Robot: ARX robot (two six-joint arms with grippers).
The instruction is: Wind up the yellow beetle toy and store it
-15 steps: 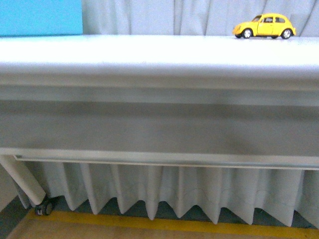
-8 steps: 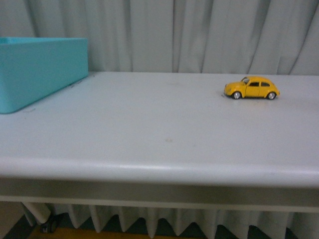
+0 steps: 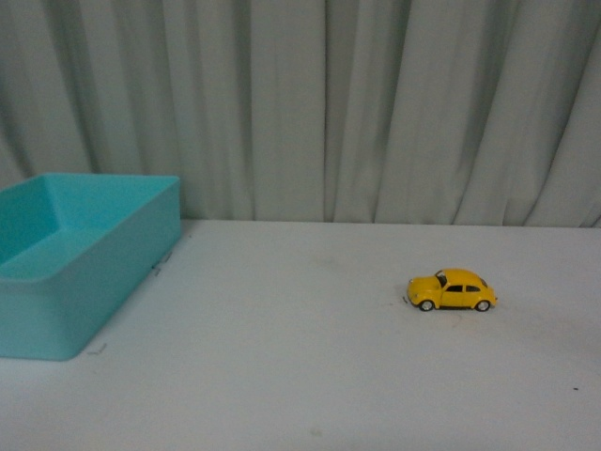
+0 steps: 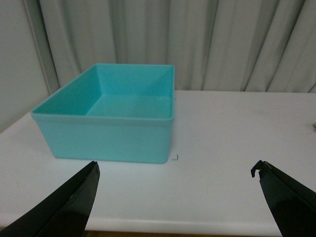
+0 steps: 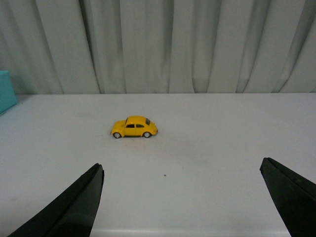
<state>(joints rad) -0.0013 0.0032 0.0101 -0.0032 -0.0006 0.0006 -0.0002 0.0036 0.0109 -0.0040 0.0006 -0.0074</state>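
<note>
Yellow beetle [image 3: 452, 290] on its wheels on white table [image 3: 282, 376], right of centre, well apart from teal bin [image 3: 84, 310] at left, left gripper [image 4: 175, 168] spread wide before bin, right gripper [image 5: 181, 165] spread wide before beetle

Raised within 1 s from level with the table [image 3: 300, 395] edge to well above it. Now looks down onto the car [image 3: 452, 290], lower in frame, and into the bin [image 3: 122, 263].
</note>
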